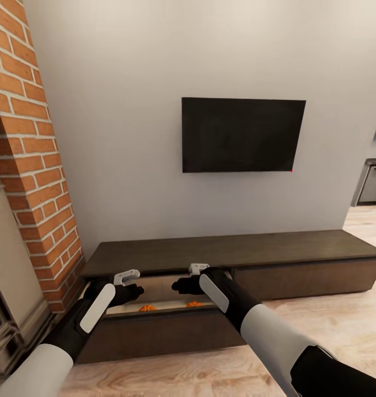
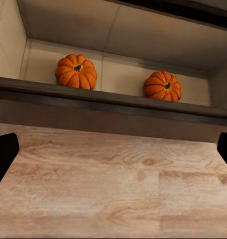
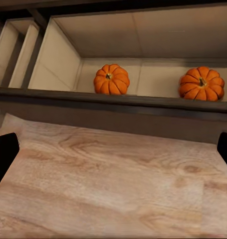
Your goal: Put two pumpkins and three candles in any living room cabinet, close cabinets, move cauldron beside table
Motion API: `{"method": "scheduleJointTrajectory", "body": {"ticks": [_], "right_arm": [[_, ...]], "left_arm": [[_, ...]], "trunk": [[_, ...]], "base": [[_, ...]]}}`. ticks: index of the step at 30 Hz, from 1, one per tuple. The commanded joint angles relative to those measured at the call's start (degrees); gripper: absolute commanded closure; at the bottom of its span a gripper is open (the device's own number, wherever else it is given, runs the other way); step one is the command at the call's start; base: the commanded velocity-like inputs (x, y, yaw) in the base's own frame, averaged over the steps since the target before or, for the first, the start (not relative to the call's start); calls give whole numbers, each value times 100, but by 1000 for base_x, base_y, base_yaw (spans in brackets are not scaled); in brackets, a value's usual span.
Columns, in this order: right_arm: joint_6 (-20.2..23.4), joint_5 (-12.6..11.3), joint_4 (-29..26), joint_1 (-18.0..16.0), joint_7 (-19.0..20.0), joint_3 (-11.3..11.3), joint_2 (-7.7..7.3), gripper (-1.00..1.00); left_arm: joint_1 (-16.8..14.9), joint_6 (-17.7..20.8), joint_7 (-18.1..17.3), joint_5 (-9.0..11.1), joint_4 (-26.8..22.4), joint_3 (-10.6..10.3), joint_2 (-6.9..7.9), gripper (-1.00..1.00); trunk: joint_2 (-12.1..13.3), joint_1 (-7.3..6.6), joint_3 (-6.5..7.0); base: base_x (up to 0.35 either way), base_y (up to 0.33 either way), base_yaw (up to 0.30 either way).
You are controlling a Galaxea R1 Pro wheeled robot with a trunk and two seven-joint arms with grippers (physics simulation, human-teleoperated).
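two pumpkins [image 2: 77,71] [image 2: 163,85], one cabinet [image 1: 298,248] with one open drawer [image 1: 155,325], one television [image 1: 242,134], two grippers [image 1: 134,278] [image 1: 192,275]

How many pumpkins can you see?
2. Both sit apart inside the open cabinet drawer: one pumpkin toward the brick-wall end, the other pumpkin toward the middle. Drawer corners are partly hidden.

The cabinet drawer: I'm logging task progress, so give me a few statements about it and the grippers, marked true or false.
1. Both pumpkins lie in the open drawer. True.
2. A candle lies between the pumpkins. False: only bare drawer floor lies between them.
3. The left gripper holds a pumpkin. False: its fingers are apart and empty.
4. The right gripper hangs open over the drawer. True.
5. The cabinet is fully closed. False: its left drawer is pulled out.
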Motion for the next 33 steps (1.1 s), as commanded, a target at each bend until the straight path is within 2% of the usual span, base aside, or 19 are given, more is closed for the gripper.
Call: {"method": "scheduleJointTrajectory", "body": {"ticks": [1, 12, 14, 16, 18, 21, 25, 26, 30, 33], "right_arm": [[-22, -62, -7, -6, -52, 24, -6, -100], [-163, 0, -9, -6, -39, 31, -39, -100], [-341, 12, -7, -6, -37, 56, -40, -100], [-576, 17, -7, -6, -37, 205, -56, -100], [-720, 19, -7, -6, -39, 431, -64, -100], [-919, 20, -7, -6, -39, 589, -66, -100], [-1216, 20, -1, -6, -45, 656, -68, -100], [-1282, 20, 1, -6, -48, 674, -69, -100], [-1345, 20, 1, -6, -48, 679, -63, -100], [-1398, 24, 13, 11, -59, 806, -63, -100]], "left_arm": [[-5, 3, 60, 54, -5, -18, 6, -100], [3, -66, 95, -21, -19, -26, 6, -100], [22, -100, 96, -27, 5, -32, 8, -100], [60, -214, 94, -21, 49, -43, 8, -100], [117, -480, 90, -3, 90, -93, 8, -100], [209, -895, 86, 5, 208, -254, 9, -100], [326, -1395, 68, 2, 459, -518, 9, -100], [376, -1658, 56, -3, 614, -731, 9, -100], [388, -1928, 55, -17, 645, -841, 10, -100], [405, -2392, 27, -2, 720, -902, 30, -100]], "trunk": [[38, -27, 12], [479, -268, 209], [559, -312, 245], [640, -356, 281], [720, -400, 317], [840, -466, 371], [920, -510, 407], [920, -510, 407], [920, -510, 407], [920, -510, 407]], "base": [[-331, 0, 0], [-331, 0, 0], [-295, 0, 0], [-149, 0, 0], [-61, 0, 0], [-26, 0, 0], [-6, 0, 0], [0, 0, 0], [0, 0, 0], [0, 0, 0]]}}
